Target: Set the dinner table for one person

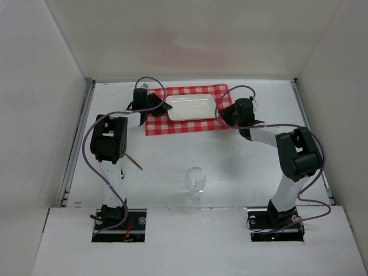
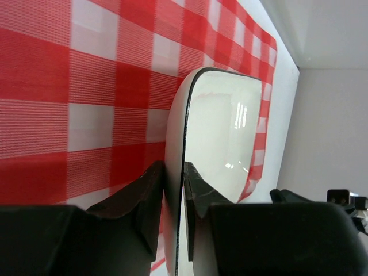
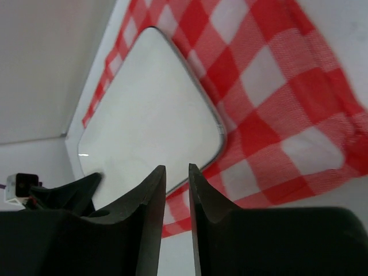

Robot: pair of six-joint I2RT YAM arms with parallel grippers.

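Note:
A white rectangular plate (image 1: 190, 107) lies on the red-and-white checked cloth (image 1: 184, 125) at the back of the dinner table (image 1: 241, 167). My left gripper (image 1: 163, 106) is at the plate's left end, shut on the plate's rim (image 2: 179, 144), which runs between its two fingers. My right gripper (image 1: 221, 115) hovers at the plate's right end. In the right wrist view its jaws (image 3: 177, 169) stand a narrow gap apart with nothing between them, just short of the plate (image 3: 144, 115). Whether the plate is lifted off the cloth (image 2: 86, 86) does not show.
A clear wine glass (image 1: 195, 180) stands upright near the front middle of the table. A thin brown stick (image 1: 133, 161) lies beside the left arm. White walls close in the table on three sides, and metal rails run along its side edges.

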